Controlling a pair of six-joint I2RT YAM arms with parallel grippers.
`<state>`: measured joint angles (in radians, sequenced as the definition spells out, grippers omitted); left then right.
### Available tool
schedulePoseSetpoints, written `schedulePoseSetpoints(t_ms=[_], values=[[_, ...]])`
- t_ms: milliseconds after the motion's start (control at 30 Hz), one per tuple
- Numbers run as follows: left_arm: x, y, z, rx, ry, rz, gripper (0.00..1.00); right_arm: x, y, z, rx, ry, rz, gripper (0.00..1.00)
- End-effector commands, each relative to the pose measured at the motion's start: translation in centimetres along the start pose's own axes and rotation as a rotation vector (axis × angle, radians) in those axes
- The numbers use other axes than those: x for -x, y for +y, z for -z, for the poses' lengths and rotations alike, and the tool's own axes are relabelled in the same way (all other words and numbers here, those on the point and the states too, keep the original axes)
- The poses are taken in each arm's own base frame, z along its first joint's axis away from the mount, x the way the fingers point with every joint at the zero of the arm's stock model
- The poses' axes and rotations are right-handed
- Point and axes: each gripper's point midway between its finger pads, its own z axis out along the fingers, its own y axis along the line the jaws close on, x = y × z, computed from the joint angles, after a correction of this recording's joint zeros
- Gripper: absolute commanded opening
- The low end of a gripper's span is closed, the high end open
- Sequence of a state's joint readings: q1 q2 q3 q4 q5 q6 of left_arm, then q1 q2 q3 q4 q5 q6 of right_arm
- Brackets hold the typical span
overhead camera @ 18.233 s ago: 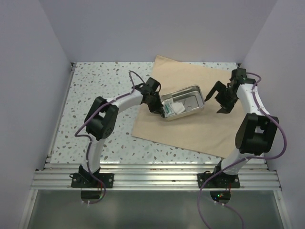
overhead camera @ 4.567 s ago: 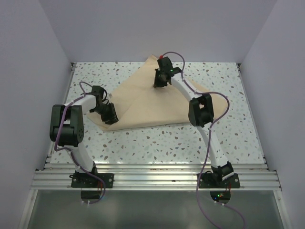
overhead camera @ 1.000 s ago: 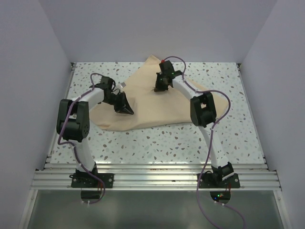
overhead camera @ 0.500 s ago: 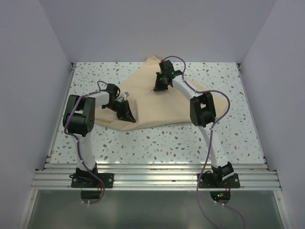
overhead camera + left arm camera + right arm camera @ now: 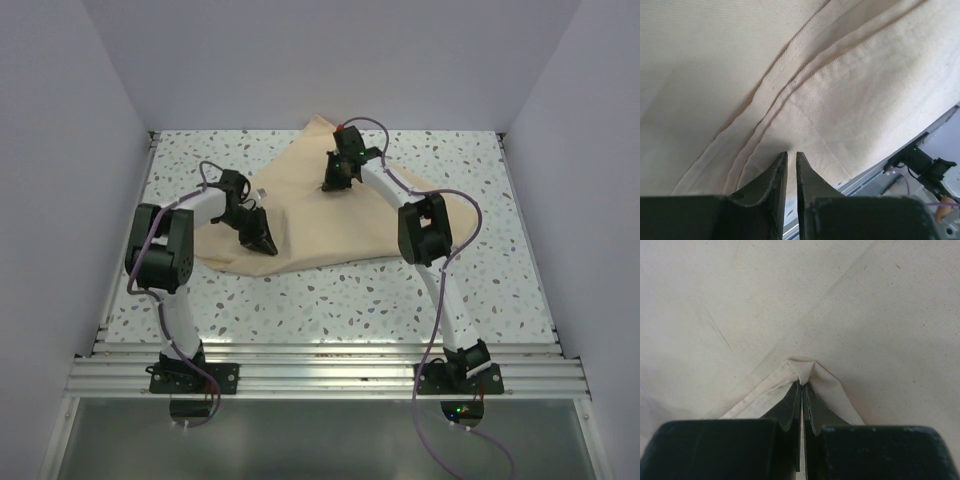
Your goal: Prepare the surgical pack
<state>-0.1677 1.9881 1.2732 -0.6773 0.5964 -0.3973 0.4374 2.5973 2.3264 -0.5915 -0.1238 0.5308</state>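
The surgical pack shows as a tan wrap sheet (image 5: 340, 225) folded over into a rough triangle on the speckled table. My right gripper (image 5: 333, 183) is at the sheet's far part, shut on a folded-over corner; in the right wrist view that corner (image 5: 804, 367) bunches up at the tips of the gripper (image 5: 802, 382). My left gripper (image 5: 262, 243) hovers over the sheet's left part. In the left wrist view its jaws (image 5: 791, 153) stand a narrow slit apart with nothing between them, above creased cloth (image 5: 840, 100).
The speckled table (image 5: 450, 290) runs between two pale side walls. An aluminium rail (image 5: 320, 365) with both arm bases crosses the near edge. The right arm's base (image 5: 925, 165) shows at the lower right of the left wrist view.
My left gripper has shifted a little to the left over the sheet's left part, and its jaws have parted slightly. The right gripper keeps its pinch in the same place.
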Motion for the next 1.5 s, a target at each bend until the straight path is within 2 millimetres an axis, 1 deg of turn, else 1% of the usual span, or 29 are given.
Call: schedulePoseSetpoints(t_ms=[0,67,133,167,267,300,367,400,467,500,567,633,667,733,800,833,867,933,1100,1167,1267,1333,1400,1433,1467], values=[[2.6,-0.1,4.6,0.111,-0.158,-0.088,0.17,-0.6,-0.7,-0.6,-0.019,0.023,0.015,0.0],[3.3,0.5,5.5,0.129,-0.198,-0.077,0.19,-0.4,-0.7,-0.5,-0.019,0.022,0.017,0.0],[4.2,1.7,6.6,0.129,-0.237,-0.037,0.19,-0.4,-0.7,-0.6,-0.019,0.02,0.017,0.0],[4.5,2.7,7.0,0.131,-0.243,-0.003,0.19,-0.4,-0.7,-0.5,-0.019,0.022,0.021,0.0],[4.3,4.2,6.6,0.14,-0.207,0.033,0.19,-0.4,-0.7,-0.5,-0.018,0.022,0.023,0.0],[4.1,5.0,5.9,0.15,-0.175,0.038,0.19,-0.4,-0.8,-0.6,-0.019,0.024,0.024,0.0],[3.3,5.3,5.0,0.131,-0.119,0.041,0.18,-0.5,-0.8,-0.7,-0.018,0.026,0.023,0.0],[2.6,5.8,4.2,0.125,-0.082,0.047,0.17,-0.6,-0.8,-0.8,-0.017,0.027,0.023,0.0],[1.8,5.9,3.8,0.111,-0.053,0.054,0.15,-0.6,-0.8,-0.8,-0.016,0.027,0.021,0.0],[1.0,5.9,3.8,0.108,-0.046,0.055,0.15,-0.5,-0.7,-0.8,-0.015,0.026,0.021,0.0],[0.3,5.4,4.0,0.078,-0.045,0.05,0.12,-0.6,-0.8,-0.9,-0.016,0.027,0.02,0.01],[-1.1,4.9,4.3,0.051,-0.04,0.049,0.12,-0.7,-0.7,-1.0,-0.016,0.029,0.021,0.0],[-2.2,4.9,4.3,0.041,-0.027,0.053,0.12,-0.7,-0.8,-1.0,-0.017,0.03,0.019,0.0],[-3.4,4.9,4.3,0.035,-0.003,0.066,0.1,-0.7,-0.9,-1.0,-0.018,0.029,0.018,0.0],[-4.7,4.6,4.4,0.013,0.007,0.075,0.09,-0.9,-1.0,-1.1,-0.024,0.036,0.017,0.0],[-4.9,4.5,4.4,0.003,0.004,0.075,0.09,-0.9,-1.0,-1.1,-0.027,0.035,0.019,0.0],[-5.6,4.5,4.3,-0.001,0.014,0.086,0.09,-1.1,-1.1,-1.2,-0.028,0.039,0.019,0.01],[-5.9,4.5,4.6,0.003,0.004,0.081,0.09,-1.2,-1.3,-1.2,-0.037,0.042,0.015,0.0],[-7.6,5.8,4.2,0.043,0.044,0.124,0.09,-1.1,-1.4,-1.2,-0.04,0.042,0.011,0.0],[-7.9,6.5,4.3,0.084,0.039,0.129,0.09,-1.1,-1.3,-1.2,-0.039,0.042,0.01,0.0],[-7.2,8.6,5.4,0.16,-0.006,0.175,0.13,-1.1,-1.4,-1.2,-0.042,0.042,0.009,0.0],[-7.4,10.2,6.0,0.231,-0.009,0.21,0.13,-1.1,-1.4,-1.1,-0.043,0.041,0.011,0.0],[-7.2,11.1,6.4,0.258,-0.021,0.241,0.13,-1.1,-1.5,-1.2,-0.043,0.041,0.012,0.0],[-7.0,11.7,6.6,0.286,-0.031,0.256,0.13,-1.0,-1.4,-1.1,-0.042,0.039,0.013,0.0],[-6.2,12.1,7.2,0.29,-0.056,0.268,0.13,-1.0,-1.4,-1.1,-0.042,0.039,0.013,0.0]])
